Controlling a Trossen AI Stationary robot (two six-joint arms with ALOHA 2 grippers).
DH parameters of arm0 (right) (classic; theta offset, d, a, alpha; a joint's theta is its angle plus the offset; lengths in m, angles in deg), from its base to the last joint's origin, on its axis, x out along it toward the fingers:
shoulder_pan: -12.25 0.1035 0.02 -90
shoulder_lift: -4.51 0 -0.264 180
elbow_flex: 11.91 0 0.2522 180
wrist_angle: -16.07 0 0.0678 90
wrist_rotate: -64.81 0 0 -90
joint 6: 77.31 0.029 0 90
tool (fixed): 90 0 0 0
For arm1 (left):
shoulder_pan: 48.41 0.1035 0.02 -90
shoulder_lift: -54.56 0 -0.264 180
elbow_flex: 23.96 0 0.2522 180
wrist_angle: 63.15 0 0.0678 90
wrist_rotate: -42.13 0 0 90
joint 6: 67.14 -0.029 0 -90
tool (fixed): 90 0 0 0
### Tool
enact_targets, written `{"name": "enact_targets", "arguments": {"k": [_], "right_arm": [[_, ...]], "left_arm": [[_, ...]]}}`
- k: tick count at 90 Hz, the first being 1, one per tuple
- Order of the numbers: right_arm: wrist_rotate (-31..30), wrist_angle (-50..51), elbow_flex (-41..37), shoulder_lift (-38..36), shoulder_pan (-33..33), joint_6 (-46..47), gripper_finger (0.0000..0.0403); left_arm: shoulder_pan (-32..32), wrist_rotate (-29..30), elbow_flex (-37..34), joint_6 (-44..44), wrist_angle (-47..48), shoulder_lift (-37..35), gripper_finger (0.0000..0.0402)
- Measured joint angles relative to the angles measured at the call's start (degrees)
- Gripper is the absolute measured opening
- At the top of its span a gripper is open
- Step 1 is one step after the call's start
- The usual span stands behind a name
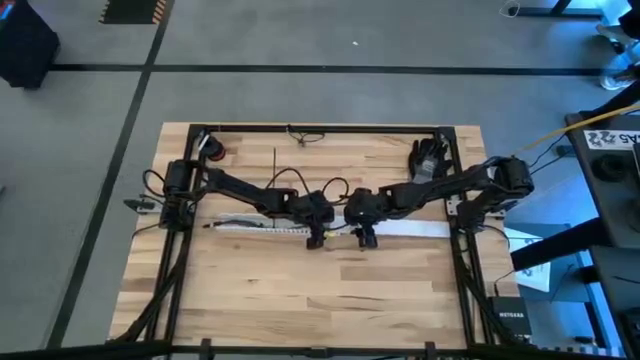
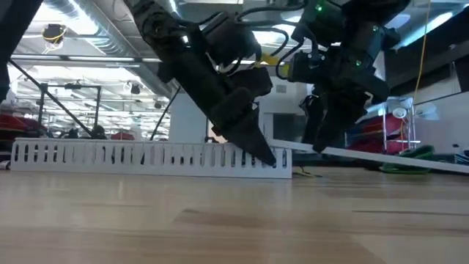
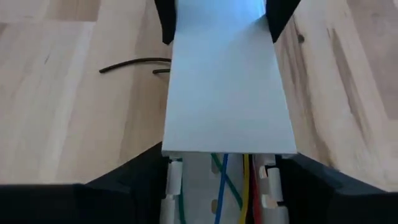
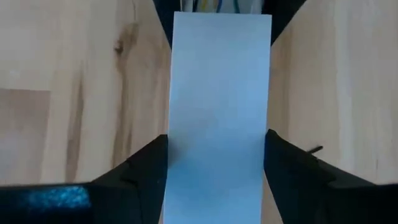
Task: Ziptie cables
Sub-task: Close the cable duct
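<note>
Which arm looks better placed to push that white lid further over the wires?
Probably the right. The right gripper clasps the lid by both edges, so it could move it. The left gripper straddles the duct where the wires lie uncovered, seemingly steadying it.

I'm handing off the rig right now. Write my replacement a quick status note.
Left hand: mid-table, astride the slotted tray at the white lid's end.
Right hand: beside it, shut on the lid.
Wires: inside the tray, running under the lid.
Done: lid partly over the wires.
Left: slide the lid further over them.
</note>
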Motion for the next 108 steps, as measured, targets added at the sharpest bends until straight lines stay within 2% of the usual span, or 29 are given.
{"name": "enact_targets", "arguments": {"k": [27,53,82,108], "right_arm": [[0.70,-1.54,-0.02,0.62,0.04,4.77,0.0225],[0.81,-2.37,-0.08,0.71,-0.05,4.65,0.0225],[1.94,-6.19,0.11,3.72,-0.03,5.45,0.0225],[2.00,-5.89,0.07,3.77,-0.03,5.78,0.0225]], "left_arm": [[-1.09,0.22,-0.04,-0.87,0.00,-0.04,0.0236],[-1.13,0.01,-0.04,-1.37,-0.15,-0.04,0.0237],[-1.17,-0.70,-0.04,-1.19,-1.57,-0.22,0.0288],[-1.07,-0.03,0.09,-1.16,2.77,-5.47,0.0286]]}}
